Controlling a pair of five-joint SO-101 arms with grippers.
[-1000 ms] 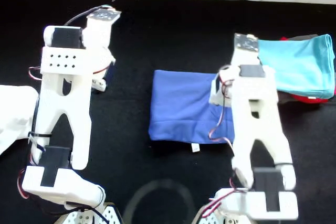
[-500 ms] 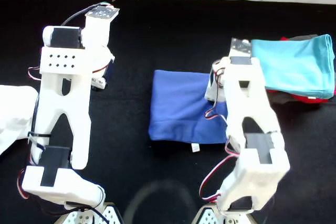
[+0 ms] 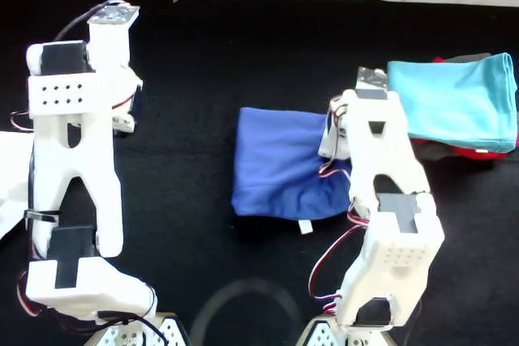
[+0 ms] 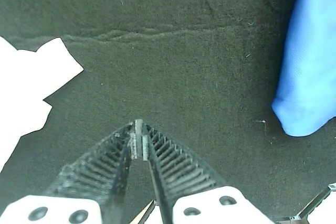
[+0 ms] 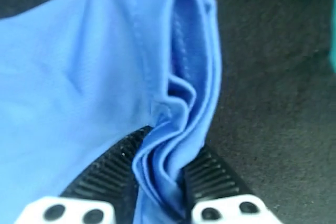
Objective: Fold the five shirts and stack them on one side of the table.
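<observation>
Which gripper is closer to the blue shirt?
Right. The right gripper is shut on an edge of the blue shirt; the left gripper sits apart from it over the table.

Black table (image 3: 243,54); blue shirt (image 3: 280,164); turquoise shirt (image 3: 458,103); white shirt (image 4: 21,93).

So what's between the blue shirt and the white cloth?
Only bare black table cover between the white cloth and blue shirt, in the left wrist view; the shut left gripper hangs over it.
</observation>
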